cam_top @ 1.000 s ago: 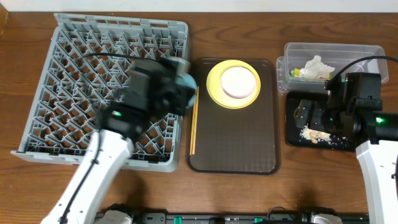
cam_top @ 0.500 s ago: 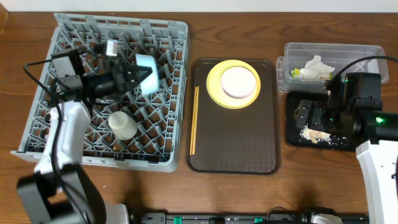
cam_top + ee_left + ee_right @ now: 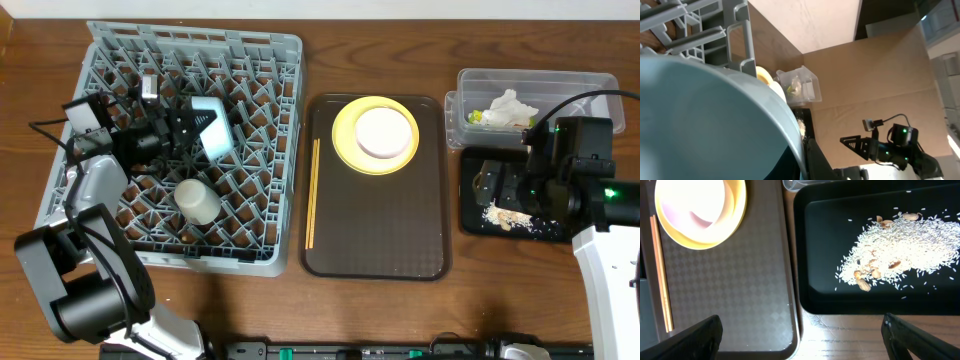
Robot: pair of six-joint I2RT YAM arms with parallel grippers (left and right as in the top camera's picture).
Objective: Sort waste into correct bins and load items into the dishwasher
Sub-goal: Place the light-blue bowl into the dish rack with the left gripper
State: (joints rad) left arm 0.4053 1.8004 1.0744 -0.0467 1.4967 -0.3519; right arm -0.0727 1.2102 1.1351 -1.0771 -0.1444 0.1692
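My left gripper [image 3: 188,130] is shut on the light blue bowl [image 3: 214,126] and holds it on its side inside the grey dish rack [image 3: 262,60]. The bowl fills the lower left of the left wrist view [image 3: 705,115]. A small white cup [image 3: 198,200] sits in the rack. The yellow-green plate [image 3: 345,140] carries the white bowl [image 3: 386,131] on the brown tray; wooden chopsticks [image 3: 313,190] lie at the tray's left edge. My right gripper [image 3: 805,340] is wide open and empty above the black tray [image 3: 470,222], which holds beige crumbs [image 3: 900,245]. The paper wrapper [image 3: 510,108] lies in the clear tub [image 3: 530,78].
The brown serving tray [image 3: 380,230] lies between the rack and the bins. The rack's wall [image 3: 737,30] stands close to my left wrist. The table edge runs along the front. The plate [image 3: 735,225] and chopsticks [image 3: 660,275] also show in the right wrist view.
My left arm has swung left with the blue bowl, from the rack's right edge to the upper middle of the rack. The right arm has not moved.
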